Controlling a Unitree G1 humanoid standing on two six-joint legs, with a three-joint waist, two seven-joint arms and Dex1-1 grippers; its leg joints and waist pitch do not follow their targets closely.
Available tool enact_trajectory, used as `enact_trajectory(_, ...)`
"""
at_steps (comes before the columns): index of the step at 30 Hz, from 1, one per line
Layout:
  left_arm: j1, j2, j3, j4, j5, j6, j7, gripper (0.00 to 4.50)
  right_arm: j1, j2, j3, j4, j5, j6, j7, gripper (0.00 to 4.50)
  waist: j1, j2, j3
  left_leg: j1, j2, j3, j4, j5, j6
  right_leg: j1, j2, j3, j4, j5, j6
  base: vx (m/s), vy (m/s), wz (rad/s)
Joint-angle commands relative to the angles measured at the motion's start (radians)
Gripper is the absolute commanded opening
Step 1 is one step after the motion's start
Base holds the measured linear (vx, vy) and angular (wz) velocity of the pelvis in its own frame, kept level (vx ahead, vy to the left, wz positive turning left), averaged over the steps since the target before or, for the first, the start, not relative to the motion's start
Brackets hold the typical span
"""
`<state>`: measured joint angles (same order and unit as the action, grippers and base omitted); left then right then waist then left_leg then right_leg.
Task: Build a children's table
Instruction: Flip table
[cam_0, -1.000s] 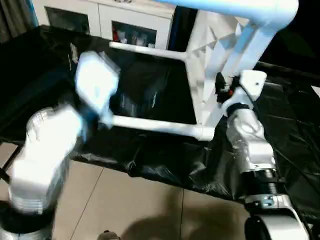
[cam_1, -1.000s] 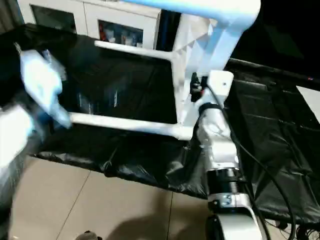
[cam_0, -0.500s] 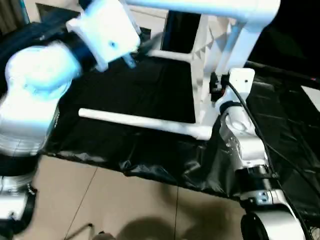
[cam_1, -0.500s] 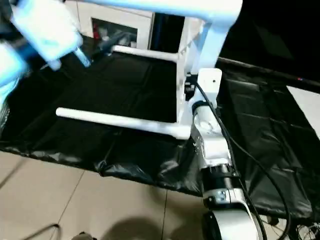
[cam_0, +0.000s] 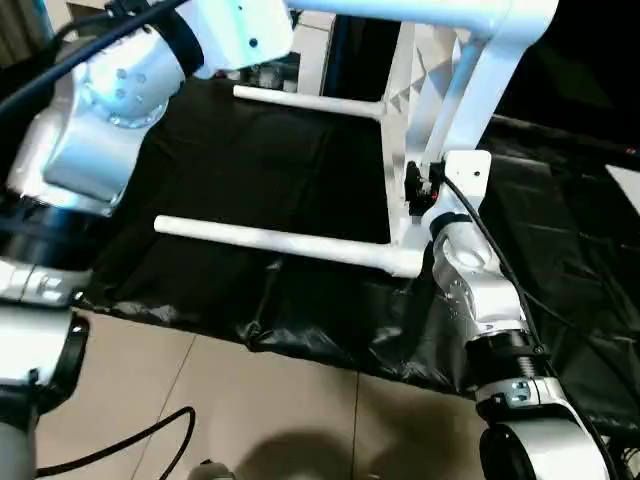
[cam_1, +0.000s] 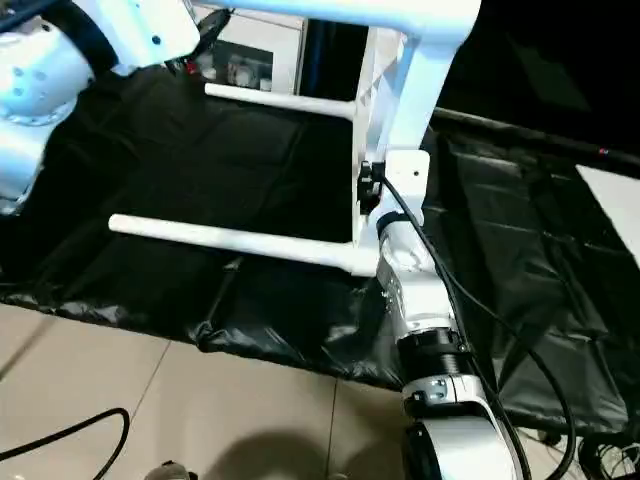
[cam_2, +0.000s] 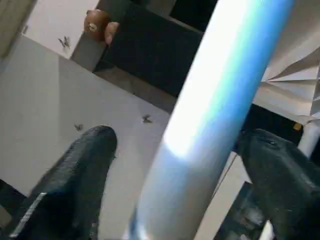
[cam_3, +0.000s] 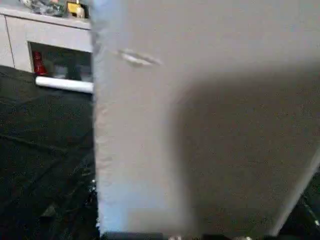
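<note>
The children's table (cam_0: 470, 60) lay tipped on its side on the black-covered work table (cam_0: 300, 180), its top standing on edge and its legs pointing out level toward the robot's left. The left hand (cam_2: 180, 137) sat astride the uppermost leg (cam_2: 215, 100), its black fingers (cam_2: 85, 165) spread wide on either side and apparently clear of the tube. The right hand (cam_0: 425, 185) was pressed close against the standing top near its lower corner; whether it was clamped there or free, I could not tell.

The chief risk was the balance of the thing. Standing on one edge, the top could topple or skid on the slick black sheet if the left hand shoved the raised leg sideways while closing, or if the right hand gave way. An off-centre squeeze on a round, tapered tube might also slip and twist the leg in its socket. The near lower leg (cam_0: 280, 242) reached close to the work table's front edge, so a slide that way could carry it over the floor (cam_0: 250, 400).

The upper leg's far end was cut off at the frame. The right wrist view gave a pale blurred panel, probably the top's face. The corner sockets were too hard to read to say whether the legs were fully seated.
</note>
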<state>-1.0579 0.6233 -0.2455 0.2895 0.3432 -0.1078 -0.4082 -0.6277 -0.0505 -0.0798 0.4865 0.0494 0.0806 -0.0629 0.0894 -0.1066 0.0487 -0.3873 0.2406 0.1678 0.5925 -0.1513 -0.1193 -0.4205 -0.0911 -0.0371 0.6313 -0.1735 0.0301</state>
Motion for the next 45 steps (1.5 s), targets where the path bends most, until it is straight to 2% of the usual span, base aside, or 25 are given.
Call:
enact_trajectory(1,-0.031,-0.006,-0.006,0.013,0.002,-0.014,0.008,3.78,-0.018,-0.001,-0.008,0.011,0.011,-0.006,0.008,2.36,0.006,0.036,-0.07,0.024,-0.028,0.014,-0.069,-0.274,-0.102,0.044,-0.016,0.014,-0.054,-0.129,-0.137,0.0,0.0,0.0)
enact_trajectory(2,-0.041,-0.008,-0.015,0.048,0.013,-0.028,0.012,3.78,-0.023,0.0,-0.011,0.015,0.017,-0.015,0.012,2.36,0.006,0.041,-0.069,0.024,-0.028,0.014,-0.069,-0.278,-0.1,0.042,-0.017,0.014,-0.055,-0.134,-0.139,0.0,0.0,0.0)
enact_trajectory(3,-0.044,-0.009,-0.017,0.058,0.016,-0.032,0.014,3.69,-0.025,0.0,-0.011,0.016,0.018,-0.017,0.013,2.22,0.005,0.039,-0.069,0.026,-0.028,0.015,-0.069,-0.284,-0.098,0.041,-0.016,0.014,-0.058,-0.14,-0.139,0.0,0.0,0.0)
enact_trajectory(6,-0.063,-0.021,-0.019,0.107,0.018,-0.061,0.006,3.49,-0.035,0.001,-0.009,0.027,0.017,-0.031,0.012,2.07,0.006,0.044,-0.068,0.026,-0.028,0.014,-0.069,-0.291,-0.097,0.042,-0.018,0.015,-0.057,-0.153,-0.145,0.0,0.0,0.0)
enact_trajectory(12,-0.077,-0.046,-0.014,0.141,0.0,-0.077,-0.023,2.93,-0.047,0.004,-0.01,0.038,0.011,-0.05,0.018,1.95,0.007,0.052,-0.067,0.026,-0.027,0.015,-0.069,-0.273,-0.094,0.045,-0.017,0.015,-0.053,-0.103,-0.165,0.0,0.0,0.0)
enact_trajectory(16,-0.086,-0.057,-0.005,0.16,-0.013,-0.084,-0.02,2.81,-0.051,-0.002,-0.011,0.039,0.009,-0.058,0.024,1.94,0.007,0.05,-0.065,0.026,-0.029,0.016,-0.068,-0.273,-0.087,0.046,-0.016,0.015,-0.055,-0.113,-0.167,0.0,0.0,0.0)
enact_trajectory(17,-0.089,-0.065,0.005,0.158,-0.027,-0.076,-0.02,2.54,-0.056,-0.011,-0.011,0.042,0.006,-0.065,0.03,1.94,0.009,0.049,-0.066,0.027,-0.028,0.016,-0.068,-0.277,-0.087,0.046,-0.018,0.016,-0.055,-0.122,-0.168,0.0,0.0,0.0)
enact_trajectory(18,-0.089,-0.067,0.008,0.157,-0.029,-0.074,-0.018,2.54,-0.058,-0.013,-0.011,0.044,0.006,-0.067,0.031,1.94,0.009,0.052,-0.065,0.027,-0.027,0.016,-0.068,-0.277,-0.088,0.046,-0.018,0.016,-0.055,-0.124,-0.169,0.0,0.0,0.0)
enact_trajectory(23,-0.07,-0.099,0.085,0.133,-0.098,-0.017,0.011,2.43,-0.116,-0.084,-0.006,0.085,-0.018,-0.107,0.073,1.93,0.011,0.047,-0.066,0.019,-0.03,0.02,-0.063,-0.227,-0.067,0.054,-0.02,0.017,-0.052,-0.108,-0.18,0.0,0.0,0.0)
enact_trajectory(24,-0.06,-0.104,0.123,0.124,-0.131,0.011,0.024,2.43,-0.15,-0.115,-0.017,0.104,-0.011,-0.109,0.097,1.93,0.01,0.044,-0.066,0.019,-0.03,0.022,-0.061,-0.215,-0.062,0.054,-0.019,0.017,-0.052,-0.099,-0.182,0.0,0.0,0.0)
enact_trajectory(26,-0.037,-0.099,0.193,0.116,-0.177,0.049,0.059,2.42,-0.228,-0.192,-0.035,0.147,-0.005,-0.116,0.149,1.93,0.008,0.039,-0.071,0.008,-0.033,0.023,-0.054,-0.138,-0.041,0.066,-0.016,0.017,-0.039,-0.029,-0.197,0.0,0.0,0.0)
enact_trajectory(27,-0.027,-0.094,0.211,0.113,-0.187,0.057,0.066,2.42,-0.255,-0.22,-0.039,0.161,-0.007,-0.119,0.167,1.93,0.01,0.038,-0.073,0.008,-0.035,0.026,-0.051,-0.116,-0.034,0.067,-0.013,0.018,-0.038,-0.004,-0.199,0.0,0.0,0.0)
enact_trajectory(28,0.002,-0.094,0.263,0.1,-0.218,0.08,0.093,2.42,-0.331,-0.294,-0.046,0.2,-0.012,-0.125,0.214,1.93,0.01,0.03,-0.081,-0.002,-0.042,0.03,-0.039,-0.035,0.0,0.071,-0.006,0.02,-0.025,0.11,-0.214,0.0,0.0,0.0)
enact_trajectory(29,0.009,-0.096,0.277,0.096,-0.228,0.087,0.097,2.42,-0.352,-0.314,-0.049,0.211,-0.013,-0.127,0.226,1.93,0.011,0.031,-0.08,-0.004,-0.044,0.032,-0.036,-0.021,0.014,0.068,-0.004,0.02,-0.023,0.137,-0.221,0.0,0.0,0.0)
enact_trajectory(30,0.027,-0.105,0.312,0.085,-0.26,0.104,0.109,2.42,-0.391,-0.347,-0.05,0.23,-0.015,-0.132,0.252,1.93,0.008,0.024,-0.078,-0.009,-0.046,0.034,-0.035,-0.013,0.027,0.068,-0.002,0.021,-0.023,0.144,-0.224,0.0,0.0,0.0)
enact_trajectory(31,0.042,-0.113,0.343,0.074,-0.287,0.119,0.119,2.41,-0.422,-0.375,-0.051,0.247,-0.017,-0.138,0.274,1.93,0.014,0.027,-0.073,-0.007,-0.045,0.038,-0.031,-0.043,0.047,0.059,-0.004,0.022,-0.026,0.106,-0.231,0.0,0.0,0.0)
enact_trajectory(33,0.074,-0.119,0.388,0.054,-0.32,0.142,0.13,2.39,-0.48,-0.414,-0.061,0.274,-0.01,-0.145,0.299,1.93,0.015,0.03,-0.072,-0.007,-0.042,0.038,-0.033,-0.06,0.05,0.057,-0.006,0.022,-0.028,0.067,-0.228,0.0,0.0,0.0)
enact_trajectory(34,0.097,-0.124,0.418,0.039,-0.335,0.16,0.135,2.38,-0.518,-0.435,-0.068,0.294,-0.002,-0.149,0.315,1.93,0.014,0.023,-0.069,-0.005,-0.04,0.039,-0.033,-0.075,0.047,0.055,-0.004,0.021,-0.028,0.034,-0.227,0.0,0.0,0.0)
enact_trajectory(36,0.118,-0.128,0.442,0.025,-0.346,0.175,0.138,2.34,-0.551,-0.452,-0.072,0.308,0.004,-0.148,0.333,1.93,0.014,0.029,-0.07,-0.002,-0.034,0.036,-0.034,-0.095,0.035,0.049,-0.006,0.02,-0.028,0.001,-0.223,0.0,0.0,0.0)
enact_trajectory(37,0.152,-0.135,0.466,-0.003,-0.343,0.2,0.133,2.31,-0.589,-0.47,-0.061,0.332,0.014,-0.143,0.395,1.93,0.007,0.024,-0.068,0.004,-0.029,0.036,-0.037,-0.136,0.013,0.04,-0.003,0.017,-0.033,-0.035,-0.213,0.0,0.0,0.0)
enact_trajectory(39,0.182,-0.134,0.466,-0.014,-0.333,0.204,0.124,2.31,-0.59,-0.472,-0.026,0.317,0.023,-0.115,0.517,1.93,0.005,0.015,-0.065,0.002,-0.027,0.035,-0.038,-0.165,0.003,0.042,-0.004,0.015,-0.034,-0.068,-0.207,0.0,0.0,0.0)
enact_trajectory(41,0.193,-0.133,0.464,-0.019,-0.335,0.206,0.124,2.27,-0.59,-0.475,-0.002,0.318,0.022,-0.114,0.579,1.93,0.007,0.018,-0.06,0.007,-0.025,0.035,-0.039,-0.2,-0.001,0.033,-0.006,0.016,-0.041,-0.112,-0.191,0.0,0.0,0.0)
enact_trajectory(42,0.197,-0.133,0.464,-0.023,-0.337,0.209,0.125,2.24,-0.59,-0.477,0.009,0.322,0.022,-0.117,0.606,2.28,0.01,0.014,-0.057,0.009,-0.024,0.034,-0.041,-0.235,-0.013,0.031,-0.009,0.014,-0.047,-0.165,-0.181,0.0,0.0,0.0)
enact_trajectory(43,0.2,-0.128,0.458,-0.013,-0.34,0.203,0.126,2.24,-0.576,-0.469,0.031,0.311,0.025,-0.118,0.66,2.28,0.01,0.01,-0.056,0.011,-0.024,0.035,-0.042,-0.256,-0.018,0.029,-0.009,0.014,-0.051,-0.196,-0.174,0.0,0.0,0.0)
enact_trajectory(45,0.196,-0.12,0.451,0.007,-0.339,0.192,0.124,2.22,-0.561,-0.455,0.043,0.294,0.035,-0.11,0.697,2.67,0.013,0.012,-0.056,0.014,-0.024,0.031,-0.044,-0.299,-0.03,0.027,-0.013,0.014,-0.057,-0.263,-0.152,0.0,0.0,0.0)
